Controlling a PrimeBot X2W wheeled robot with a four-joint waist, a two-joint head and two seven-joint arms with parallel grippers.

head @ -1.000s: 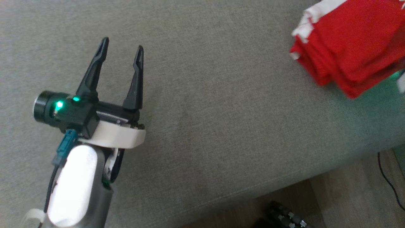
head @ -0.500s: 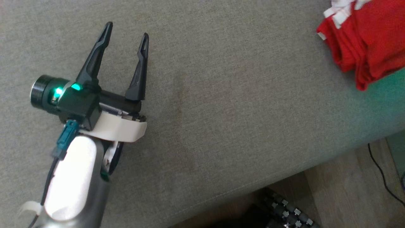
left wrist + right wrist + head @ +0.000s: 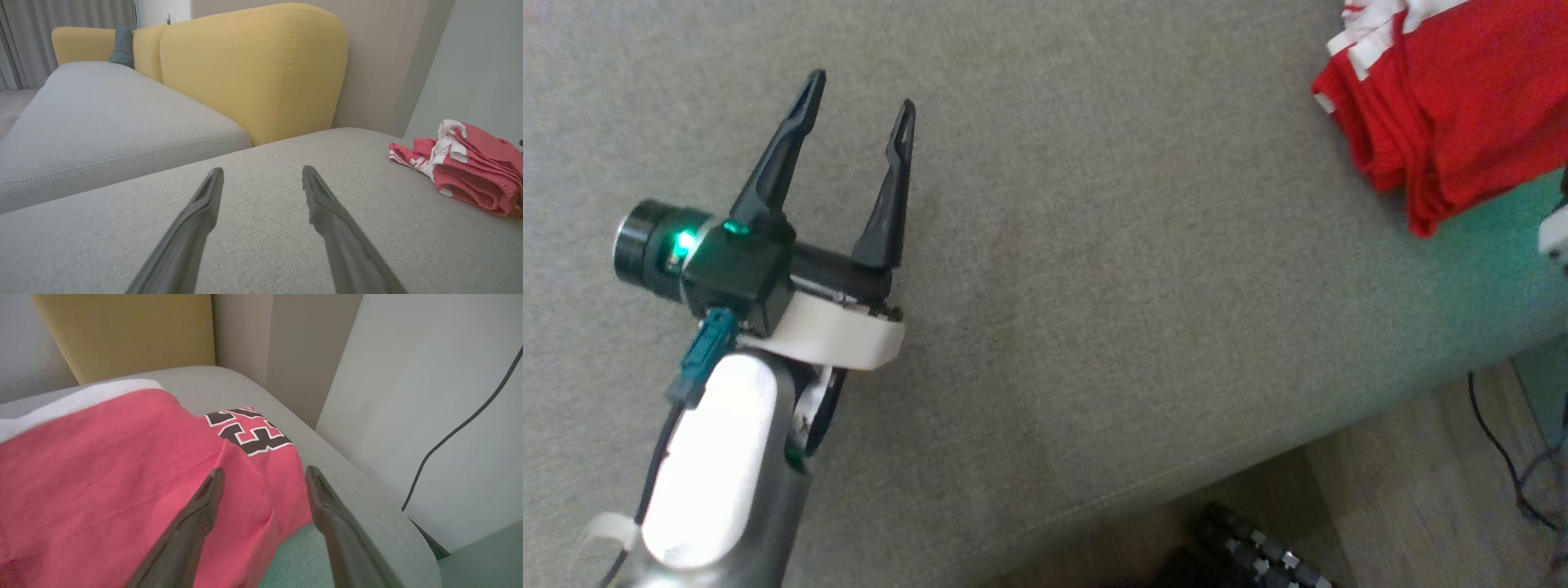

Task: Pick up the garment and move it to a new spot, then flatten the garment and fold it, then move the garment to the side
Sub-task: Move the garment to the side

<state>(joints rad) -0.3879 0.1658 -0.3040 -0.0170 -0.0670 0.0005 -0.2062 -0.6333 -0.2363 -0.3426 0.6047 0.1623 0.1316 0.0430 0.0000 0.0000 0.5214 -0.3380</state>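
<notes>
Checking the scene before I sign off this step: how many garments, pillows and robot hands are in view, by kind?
Red garment: 1
Teal pillow: 1
Hands: 2, the left hand and the right hand, both open
Total: 4

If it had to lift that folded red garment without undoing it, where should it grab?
Probably the thick rounded fold edge of the red garment, the side facing the bare cushion. The layers stack there, so one pinch from that side, fingers over and under, catches them all. The right end effector hovers open above it.
</notes>
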